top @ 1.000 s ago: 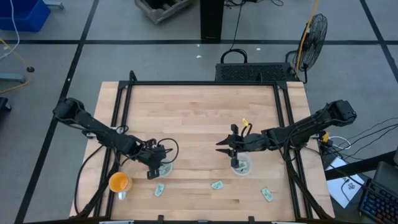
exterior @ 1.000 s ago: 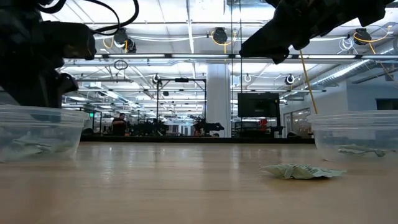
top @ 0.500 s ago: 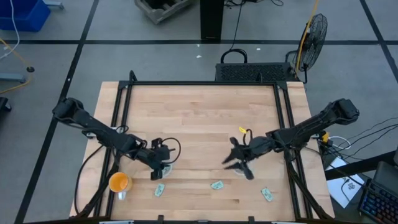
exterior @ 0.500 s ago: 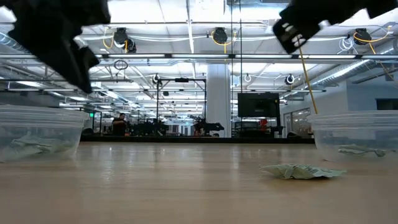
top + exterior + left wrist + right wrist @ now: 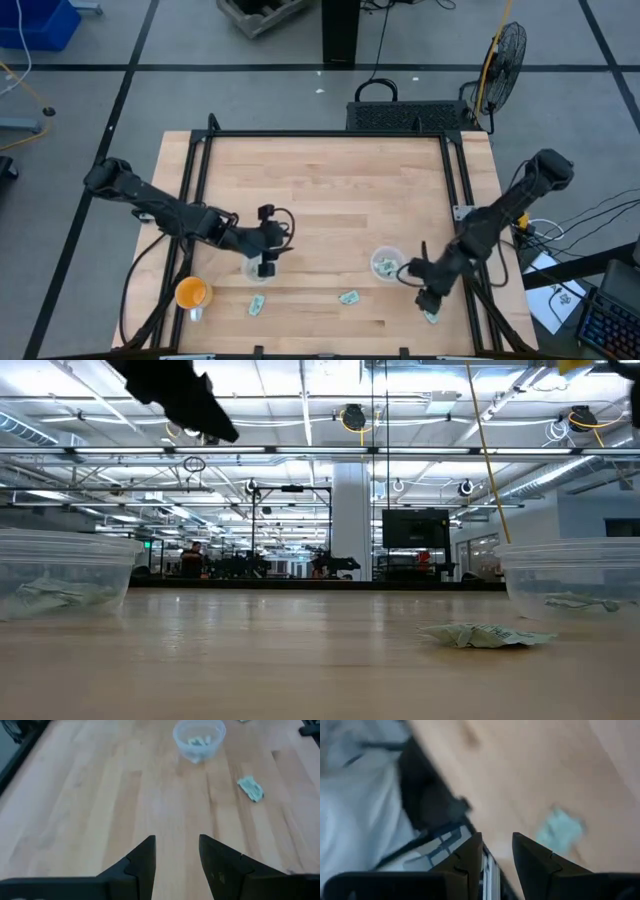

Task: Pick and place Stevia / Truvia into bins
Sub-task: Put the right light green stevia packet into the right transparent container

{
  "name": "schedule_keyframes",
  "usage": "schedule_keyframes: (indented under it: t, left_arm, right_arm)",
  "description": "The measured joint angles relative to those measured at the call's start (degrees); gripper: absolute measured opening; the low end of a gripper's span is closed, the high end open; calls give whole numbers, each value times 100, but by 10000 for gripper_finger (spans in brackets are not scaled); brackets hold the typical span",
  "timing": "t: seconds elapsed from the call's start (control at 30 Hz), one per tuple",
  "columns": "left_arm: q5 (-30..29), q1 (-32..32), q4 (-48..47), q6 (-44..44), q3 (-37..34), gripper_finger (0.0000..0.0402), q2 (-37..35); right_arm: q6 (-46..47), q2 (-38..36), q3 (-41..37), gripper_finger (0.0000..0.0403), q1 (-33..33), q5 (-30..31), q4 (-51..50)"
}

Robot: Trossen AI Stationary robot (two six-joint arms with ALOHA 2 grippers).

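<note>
The two clear cups stand near the table's near edge: the left cup point(image 5: 252, 268) point(image 5: 60, 575) and the right cup point(image 5: 385, 265) point(image 5: 575, 575) point(image 5: 199, 740), each with pale green packets lying flat on its bottom. Three loose packets lie flat on the wood: one point(image 5: 257, 304) near the left cup, one point(image 5: 348, 297) point(image 5: 485, 635) point(image 5: 250, 788) between the cups, one point(image 5: 432, 315) point(image 5: 560, 832) by the right edge. My left gripper point(image 5: 268, 258) point(image 5: 176, 850) hovers open over bare wood just to the right of the left cup. My right gripper point(image 5: 425, 298) point(image 5: 497, 852) is open just beside the right-edge packet.
An orange cup point(image 5: 190, 293) stands at the near left corner, left of the left cup. A black frame rail point(image 5: 470, 290) runs along the table's right edge, close to my right gripper. The far half of the wooden table point(image 5: 320, 180) is bare.
My right gripper has swung from above the right cup toward the table's near right corner, turning as it went, and now stands by the right-edge packet. My left gripper has risen from the left cup and shifted a little toward the right.
</note>
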Motion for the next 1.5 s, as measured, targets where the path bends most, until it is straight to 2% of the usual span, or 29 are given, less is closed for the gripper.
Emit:
schedule_keyframes:
  t: [0.1,0.23,0.3,0.47,0.6,0.9,1.23,1.37,1.5]
  left_arm:
    - [4,137,155,188,0,157,0]
    - [4,292,152,219,0,157,0]
    - [0,336,153,223,0,157,0]
    - [7,388,139,224,0,157,0]
    - [8,388,112,224,0,157,2]
    - [8,388,86,224,-2,157,2]
    - [7,388,88,427,-2,157,2]
    - [7,388,88,377,-2,157,2]
    - [7,388,88,375,-2,157,2]
  right_arm:
    - [1214,2,-1,100,322,89,-552]
    - [2097,1,-193,100,631,339,-790]
    - [2424,7,-502,100,726,330,-294]
    - [3183,110,-1437,100,909,308,1693]
    - [3642,260,-1824,100,976,208,2421]
    - [3733,577,-1951,97,984,202,2730]
    - [3424,796,-1949,59,991,116,2738]
    - [2983,796,-1942,41,1000,445,2280]
    - [2915,791,-1944,19,967,671,2136]
